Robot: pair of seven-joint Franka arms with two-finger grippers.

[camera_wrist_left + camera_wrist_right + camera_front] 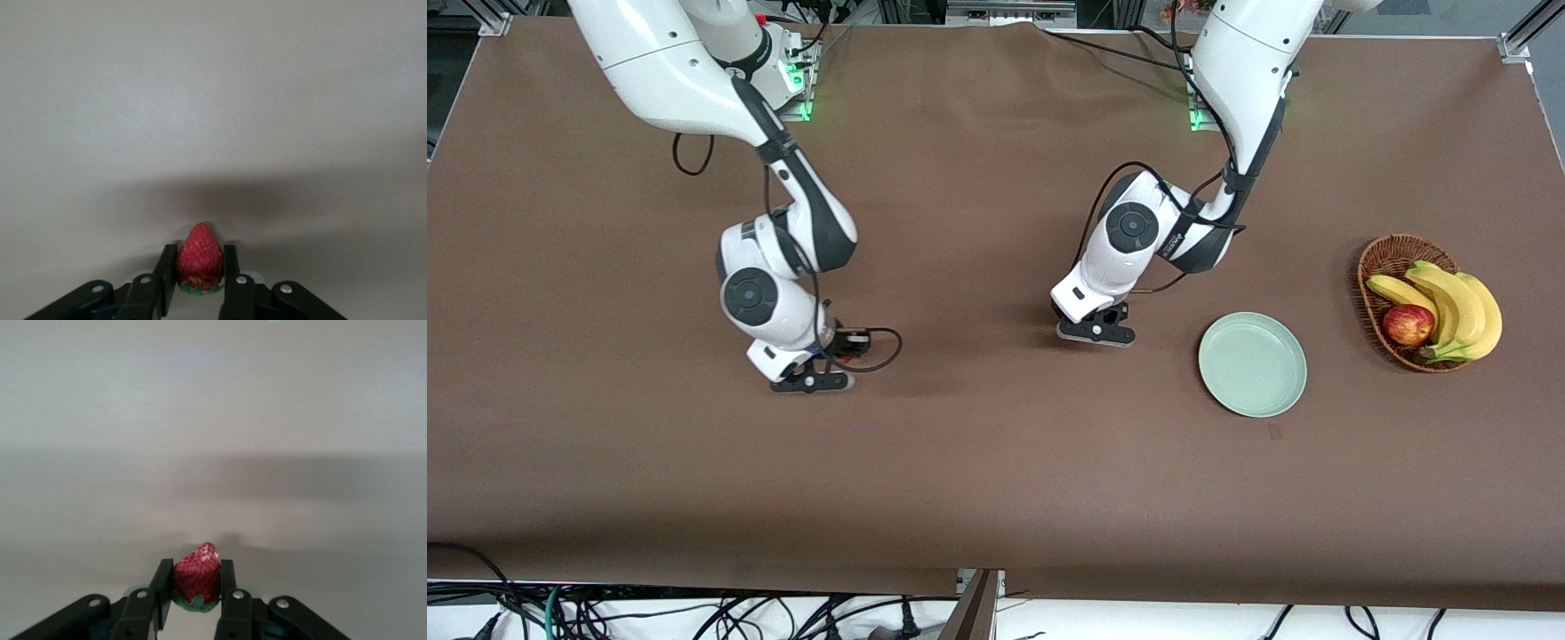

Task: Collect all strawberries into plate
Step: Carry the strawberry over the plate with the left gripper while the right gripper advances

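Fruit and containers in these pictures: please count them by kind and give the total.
Small red strawberries with green caps: 2, one in the left gripper, one in the right gripper
Yellow bananas: 3
Red apple: 1
Pale mint-green round plate: 1
Brown wicker basket: 1
Total: 8

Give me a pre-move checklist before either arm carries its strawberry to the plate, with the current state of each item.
1. Left gripper shut on a strawberry, fingers on both sides: ok.
2. Right gripper shut on a strawberry: ok.
3. Plate has no berries in it and nothing on it: ok.
4. Path from the left gripper to the plate free of objects: ok.
5. Basket with bananas and apple stands apart from the plate, toward the left arm's end: ok.
6. Third strawberry located: cannot tell, none shows on the table.
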